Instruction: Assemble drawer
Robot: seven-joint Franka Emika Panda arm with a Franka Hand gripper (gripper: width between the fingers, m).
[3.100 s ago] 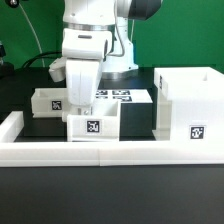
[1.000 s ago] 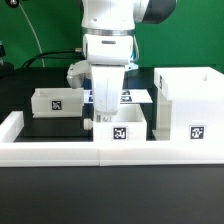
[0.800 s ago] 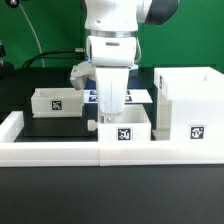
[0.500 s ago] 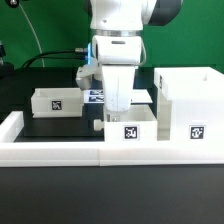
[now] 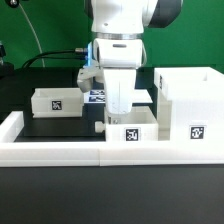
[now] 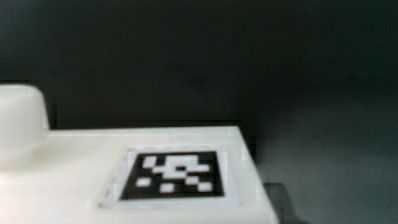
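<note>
In the exterior view the drawer lies in three white pieces on the black table (image 5: pixel 40 126): one tall box shell (image 5: pixel 188 105) on the exterior view's right and two trays, the shell showing two square tags and each tray one. The left tray (image 5: pixel 57 101) sits apart. The middle tray (image 5: pixel 132 127) is just beside the shell, against the low border wall (image 5: pixel 55 152). The gripper (image 5: pixel 120 103) reaches down into the middle tray and clamps it. Only the wrist view shows, close and blurred, a single tag (image 6: pixel 173 172) on a white face and one white knob (image 6: pixel 18 118).

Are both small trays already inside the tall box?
No: one tray sits apart at the exterior view's left and the other tray stands beside the tall box, both outside it.
</note>
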